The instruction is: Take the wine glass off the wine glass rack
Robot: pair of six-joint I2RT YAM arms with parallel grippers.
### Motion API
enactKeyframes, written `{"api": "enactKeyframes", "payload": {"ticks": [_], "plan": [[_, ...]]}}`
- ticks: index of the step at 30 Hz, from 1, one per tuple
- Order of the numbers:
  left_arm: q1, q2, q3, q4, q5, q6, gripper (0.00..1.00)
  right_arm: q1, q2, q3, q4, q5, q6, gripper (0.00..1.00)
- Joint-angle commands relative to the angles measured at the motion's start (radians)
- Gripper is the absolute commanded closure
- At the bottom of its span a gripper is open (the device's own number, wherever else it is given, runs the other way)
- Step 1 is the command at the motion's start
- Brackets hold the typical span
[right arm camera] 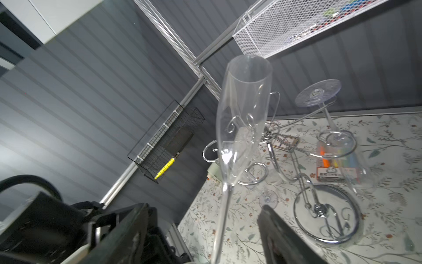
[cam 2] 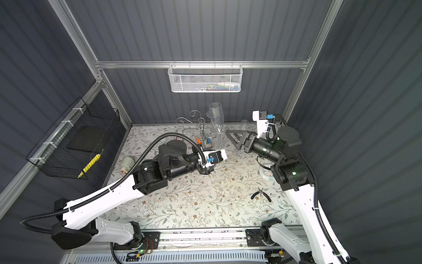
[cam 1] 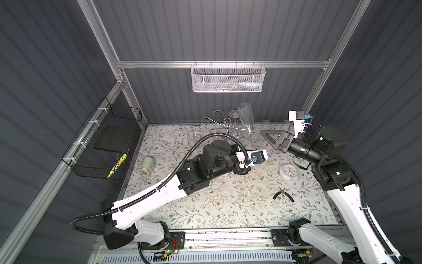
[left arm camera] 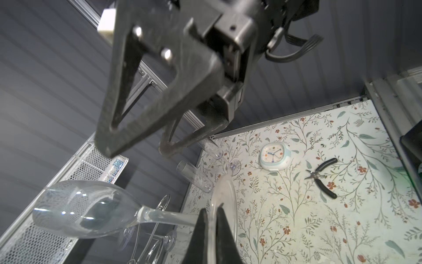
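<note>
- The glass (cam 1: 246, 118), a clear flute, is held upright with the bowl up, at the back of the table (cam 1: 228, 205).
- It is seen just to the right of the rack (right arm camera: 328, 228) in both top views and hangs from no scroll arm.
- Whether the bowl touches a scroll cannot be told: the arms are only seen through the clear wall in the right wrist view.
- The left gripper (left arm camera: 212, 209) is closed on the glass: its two dark fingers are pinched on the rim of the foot (left arm camera: 226, 194), as seen in the left wrist view.
- In both top views this grip is hidden under the wrist camera.
- The right gripper (right arm camera: 205, 206) is raised beside the glass with its jaws apart.
- The stem (right arm camera: 222, 219) is seen passing between the two fingers, and no contact with either can be made out.
- The rack is stood on its disc base near the back wall, pole upright.
- A second glass (right arm camera: 317, 92) is hung upside down from one arm, foot uppermost.
- A clock (cam 1: 288, 172) and pliers (cam 1: 283, 194) are laid on the right of the table, well apart from the rack.
</note>
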State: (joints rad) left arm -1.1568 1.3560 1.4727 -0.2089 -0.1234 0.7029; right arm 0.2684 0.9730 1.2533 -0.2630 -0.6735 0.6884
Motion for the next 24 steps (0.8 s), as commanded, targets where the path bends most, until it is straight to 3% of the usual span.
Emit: {"api": "enactKeyframes", "payload": {"ticks": [1, 5, 17, 24], "plan": [[-0.056, 0.012, -0.028, 0.111, -0.138, 0.130, 1.00, 0.005, -0.019, -0.018, -0.148, 0.015, -0.073, 0.29], [-0.108, 0.039, -0.045, 0.139, -0.214, 0.188, 1.00, 0.005, -0.061, -0.050, -0.206, 0.022, -0.099, 0.32], [-0.128, 0.055, -0.049, 0.160, -0.204, 0.198, 1.00, 0.005, -0.072, -0.068, -0.313, 0.044, -0.144, 0.43], [-0.130, 0.071, -0.037, 0.087, -0.166, 0.196, 1.00, 0.005, -0.056, -0.074, -0.272, -0.019, -0.128, 0.52]]}}
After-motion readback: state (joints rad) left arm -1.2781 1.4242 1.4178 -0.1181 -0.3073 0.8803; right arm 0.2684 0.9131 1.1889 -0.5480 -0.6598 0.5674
